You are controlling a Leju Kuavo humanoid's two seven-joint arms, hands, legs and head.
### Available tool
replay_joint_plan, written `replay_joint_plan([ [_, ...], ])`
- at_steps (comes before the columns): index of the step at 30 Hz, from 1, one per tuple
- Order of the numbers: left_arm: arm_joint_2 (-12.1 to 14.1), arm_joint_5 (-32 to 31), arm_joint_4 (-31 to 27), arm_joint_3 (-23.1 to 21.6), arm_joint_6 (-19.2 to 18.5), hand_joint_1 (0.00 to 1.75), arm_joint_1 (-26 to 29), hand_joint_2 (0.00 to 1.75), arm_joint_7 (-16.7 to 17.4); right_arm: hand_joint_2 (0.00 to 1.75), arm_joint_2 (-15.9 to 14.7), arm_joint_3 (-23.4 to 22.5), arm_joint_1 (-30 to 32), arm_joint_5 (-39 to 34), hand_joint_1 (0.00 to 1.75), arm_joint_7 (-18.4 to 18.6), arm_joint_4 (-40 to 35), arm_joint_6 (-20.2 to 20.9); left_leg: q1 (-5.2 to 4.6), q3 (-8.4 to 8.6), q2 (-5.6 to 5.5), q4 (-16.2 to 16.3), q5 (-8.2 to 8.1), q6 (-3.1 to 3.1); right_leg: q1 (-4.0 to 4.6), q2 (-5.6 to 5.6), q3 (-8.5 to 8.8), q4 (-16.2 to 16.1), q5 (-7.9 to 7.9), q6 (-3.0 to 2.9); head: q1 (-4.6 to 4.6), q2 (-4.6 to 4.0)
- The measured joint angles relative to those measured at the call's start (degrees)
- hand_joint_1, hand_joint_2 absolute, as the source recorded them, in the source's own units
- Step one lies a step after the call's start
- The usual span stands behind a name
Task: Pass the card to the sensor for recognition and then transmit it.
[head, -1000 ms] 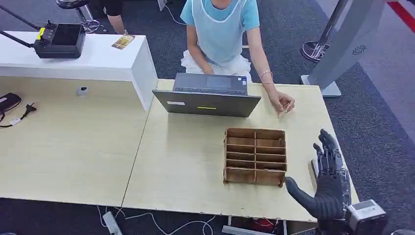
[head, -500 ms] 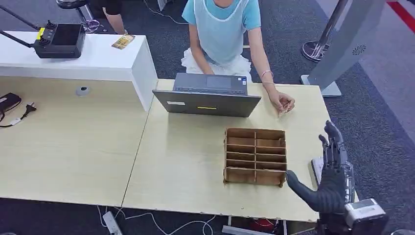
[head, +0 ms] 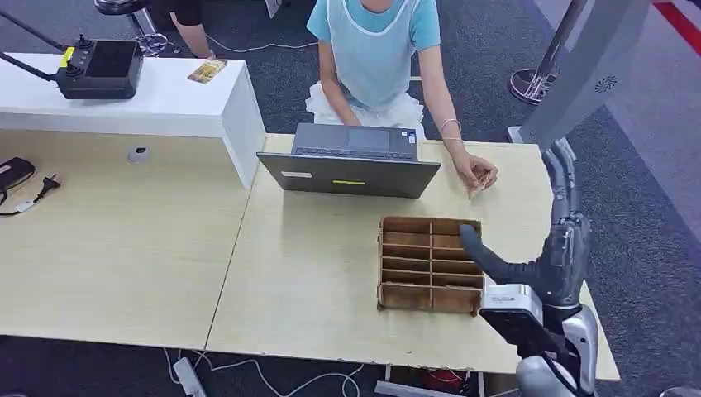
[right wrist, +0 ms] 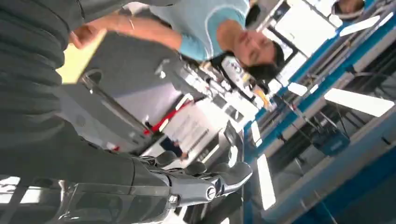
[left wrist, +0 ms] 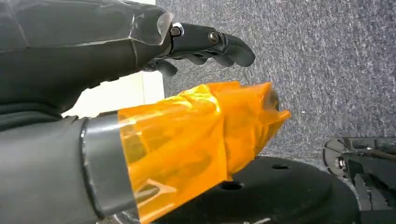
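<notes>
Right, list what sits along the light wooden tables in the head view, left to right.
Black plug and cord → small round grey object → grey laptop → wooden divided organizer → person's hand → robot's right hand.

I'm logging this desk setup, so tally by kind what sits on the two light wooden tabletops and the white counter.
Grey laptop: 1
Brown wooden divided organiser box: 1
Black controller with a screen: 1
Small yellowish card on the white counter: 1
Small round grey device: 1
Black plug with cable: 1
Total: 6
</notes>
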Motion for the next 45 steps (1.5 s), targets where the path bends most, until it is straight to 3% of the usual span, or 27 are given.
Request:
replay_joint_plan([
  [4, 0.04, -1.22, 0.0, -0.88, -0.46, 0.0, 0.0, 0.0, 0.02, 1.75, -0.02, 0.22, -4.41, 10.29, 0.0, 2.09, 1.09, -4.01, 0.0, -0.01, -0.01, 0.0, 0.0, 0.0, 0.0, 0.0, 0.0, 0.0, 0.0, 0.0, -0.02, 0.0],
  [7, 0.15, -2.07, 0.0, -1.53, -0.77, 0.0, -0.09, 0.0, 0.04, 1.75, -0.52, 0.28, -8.18, 19.47, 0.0, 5.14, 3.07, -4.54, 0.0, 0.01, 0.0, 0.0, 0.0, 0.0, 0.0, 0.0, 0.0, 0.0, 0.0, 0.0, 0.0, 0.0],
  [11, 0.31, -2.56, 0.0, -2.38, -1.18, 0.0, -0.1, 0.0, 0.04, 1.75, -1.55, 0.31, -12.76, 23.19, 0.0, 7.72, 6.73, -4.24, 0.0, 0.01, 0.0, 0.01, 0.02, 0.0, 0.0, -0.01, 0.01, 0.0, 0.02, 0.0, -0.02, 0.0],
  [27, 0.57, -3.34, 0.0, -3.26, -1.64, 0.0, -0.13, 0.0, 0.04, 1.75, -4.33, -0.63, -20.54, 23.05, 0.0, 10.8, 13.01, -1.33, 0.0, -0.01, -0.02, 0.01, 0.04, 0.0, 0.0, -0.01, -0.01, 0.0, 0.02, 0.0, 0.0, 0.0],
  [38, 0.85, -4.37, 0.0, -4.31, -1.95, 0.0, -0.26, 0.0, 0.04, 1.75, -6.27, -1.84, -29.71, 20.52, 0.0, 13.29, 21.97, 7.31, -0.01, 0.0, -0.03, 0.02, 0.06, 0.02, 0.0, 0.0, -0.01, 0.0, 0.06, 0.0, -0.02, 0.0],
  [45, 0.87, -4.79, 0.0, -5.16, -2.64, 0.0, -0.84, 0.0, 0.22, 1.75, -6.36, -1.57, -39.31, 18.53, 0.0, 14.18, 34.85, 14.06, -0.01, -0.01, -0.04, 0.02, 0.09, 0.01, 0.0, -0.02, 0.0, 0.01, 0.07, 0.0, 0.0, 0.0],
])
